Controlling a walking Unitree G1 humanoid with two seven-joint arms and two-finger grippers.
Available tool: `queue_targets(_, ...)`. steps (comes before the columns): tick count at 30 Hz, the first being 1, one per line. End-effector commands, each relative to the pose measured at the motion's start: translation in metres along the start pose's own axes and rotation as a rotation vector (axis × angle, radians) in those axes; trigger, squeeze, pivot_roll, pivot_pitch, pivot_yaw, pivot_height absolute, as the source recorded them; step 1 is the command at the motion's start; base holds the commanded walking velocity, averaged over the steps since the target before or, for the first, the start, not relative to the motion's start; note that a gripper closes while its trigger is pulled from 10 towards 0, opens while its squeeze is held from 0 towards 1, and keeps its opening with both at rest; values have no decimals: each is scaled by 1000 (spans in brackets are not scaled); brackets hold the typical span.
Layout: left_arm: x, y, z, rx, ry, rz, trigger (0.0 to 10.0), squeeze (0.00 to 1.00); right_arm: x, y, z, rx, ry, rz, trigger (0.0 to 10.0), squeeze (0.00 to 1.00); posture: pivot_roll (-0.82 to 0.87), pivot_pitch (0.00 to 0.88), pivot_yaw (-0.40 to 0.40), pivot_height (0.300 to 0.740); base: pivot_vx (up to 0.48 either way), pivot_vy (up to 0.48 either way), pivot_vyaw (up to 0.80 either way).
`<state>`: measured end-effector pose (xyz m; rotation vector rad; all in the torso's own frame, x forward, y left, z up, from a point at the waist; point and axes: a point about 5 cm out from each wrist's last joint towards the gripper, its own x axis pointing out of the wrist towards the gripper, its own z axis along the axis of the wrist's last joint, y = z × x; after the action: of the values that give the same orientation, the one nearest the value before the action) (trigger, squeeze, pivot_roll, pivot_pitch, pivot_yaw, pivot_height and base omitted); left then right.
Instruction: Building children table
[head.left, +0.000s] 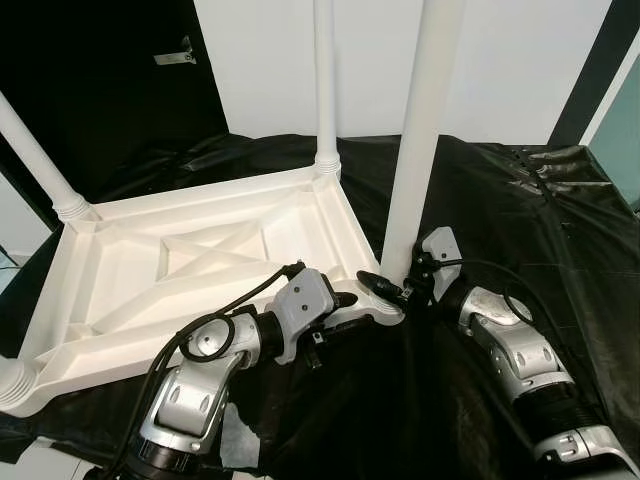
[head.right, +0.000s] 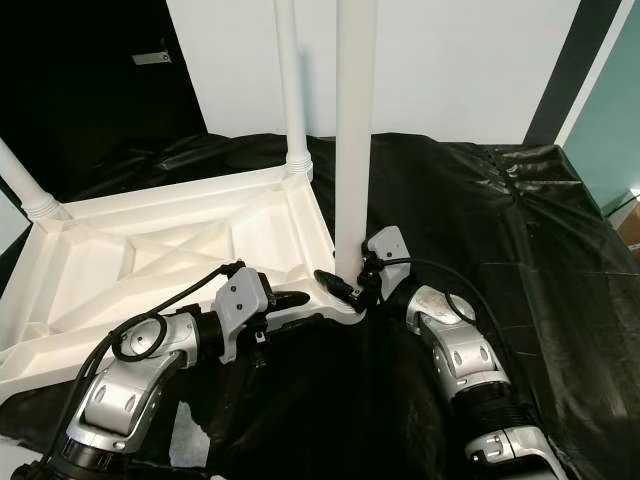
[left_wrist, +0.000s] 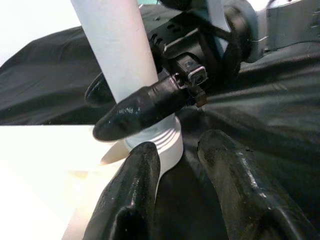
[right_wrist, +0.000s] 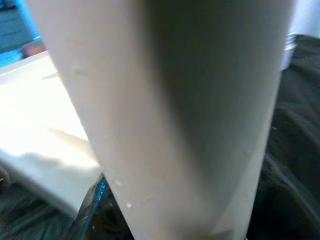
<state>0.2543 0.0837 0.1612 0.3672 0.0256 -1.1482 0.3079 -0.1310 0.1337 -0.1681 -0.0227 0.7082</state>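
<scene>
Right gripper (head.left: 392, 290) pinches the base of the near-right table leg (head.left: 418, 140), which stands upright in the corner socket of the inverted white tabletop (head.left: 190, 270) lying on the black sheet (head.left: 520, 210). Left gripper (head.left: 345, 308), fingers slightly spread, rests beside that same corner.

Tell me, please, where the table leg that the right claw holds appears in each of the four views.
Left eye view: the table leg stands right of centre, base at the tabletop's near right corner.
Right eye view: it stands at centre.
Left wrist view: it rises at upper left, one right claw finger across it.
Right wrist view: it is very close and blurred.
Shared landmark: the upturned white tabletop.
</scene>
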Motion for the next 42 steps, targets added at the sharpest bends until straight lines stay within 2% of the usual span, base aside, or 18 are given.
queue_targets(1,-1,9,0,14,10,143,10000,0,-6,-1,-13,0,70,-60,10000,0,-86,0,49,740,0,0,0)
queue_targets(3,-2,10,-3,29,21,158,10000,0,-4,11,-15,39,67,-143,10000,0,-92,0,53,740,0,0,0)
queue_targets(5,-2,10,-5,32,27,160,10000,0,-3,15,-14,48,65,-174,10000,0,-92,0,53,740,0,0,0)
queue_targets(7,-2,9,-6,33,28,162,10000,0,-2,24,-16,86,68,-270,10000,0,-88,0,47,740,0,0,0)
queue_targets(8,-2,9,-6,33,28,162,10000,0,-2,24,-16,86,68,-270,10000,0,-88,0,47,740,0,0,0)
queue_targets(9,-3,9,-7,34,31,167,10000,0,-2,28,-18,111,77,-345,10000,0,-86,0,47,740,0,0,0)
queue_targets(11,-3,9,-7,34,31,167,10000,0,-2,28,-18,111,77,-345,10000,0,-86,0,47,740,0,0,0)
queue_targets(13,-4,10,-7,34,35,173,10000,0,-3,36,-17,141,80,-476,10000,0,-77,0,43,740,0,0,0)
queue_targets(15,-4,12,-8,40,40,180,10000,0,-3,42,-15,156,75,-535,10000,0,-74,0,46,740,0,0,0)
queue_targets(19,-4,13,-5,50,36,190,10000,0,-4,47,-11,141,68,-567,10000,0,-64,0,56,740,0,0,0)
queue_targets(23,-3,13,-4,46,29,190,10000,0,-4,47,-12,128,73,-564,10000,0,-70,0,59,740,0,0,0)
queue_targets(25,-3,14,-7,72,46,180,10000,0,-4,44,-17,124,98,-567,10000,0,-75,0,64,740,0,0,0)
queue_targets(30,-2,16,-5,83,33,183,10000,0,-3,43,-13,104,72,-532,10000,0,-83,0,67,740,0,0,0)
queue_targets(31,-2,17,-5,83,33,186,10000,0,-4,41,-12,112,68,-529,10000,376,-85,0,65,740,0,0,0)
queue_targets(32,-2,17,-5,83,34,187,10000,0,-5,40,-12,119,67,-530,10000,376,-85,0,63,740,0,0,0)
queue_targets(33,-2,18,-5,81,35,194,10000,0,-7,37,-10,106,60,-535,10000,1000,-83,0,55,740,0,0,0)
queue_targets(37,-2,20,-5,79,35,213,10000,0,-9,34,-7,111,46,-526,10000,1000,-82,0,48,740,0,0,0)
queue_targets(42,-1,21,-5,87,29,236,10000,0,-14,34,-2,115,2,-450,10000,1000,-71,0,35,740,0,0,0)
